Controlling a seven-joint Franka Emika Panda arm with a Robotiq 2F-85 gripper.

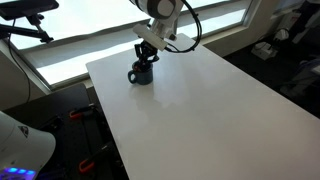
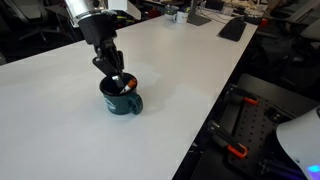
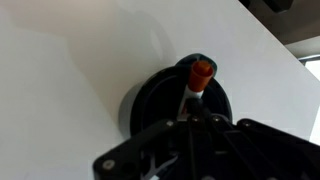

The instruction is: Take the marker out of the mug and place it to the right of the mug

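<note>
– Up near the top middle in an exterior view, what is that dark thing?
– That is the mug (image 1: 142, 74). It sits on the white table (image 1: 210, 100). The gripper (image 1: 147, 58) is right above it and points down into it.
– And in an exterior view with the table edge on the right?
– The mug (image 2: 121, 101) is left of the middle, with its handle to the right. The gripper (image 2: 119, 78) dips into its top. A bit of red shows at the rim. That is the marker (image 2: 125, 85).
– What about the wrist view?
– The mug (image 3: 150, 100) is a dark round shape in the middle. The marker (image 3: 201, 70) pokes up out of it, red end toward the top. The gripper (image 3: 190, 120) comes in from the bottom. Its fingers are close together and are beside the marker's pale stem. The marker is inside the mug.
</note>
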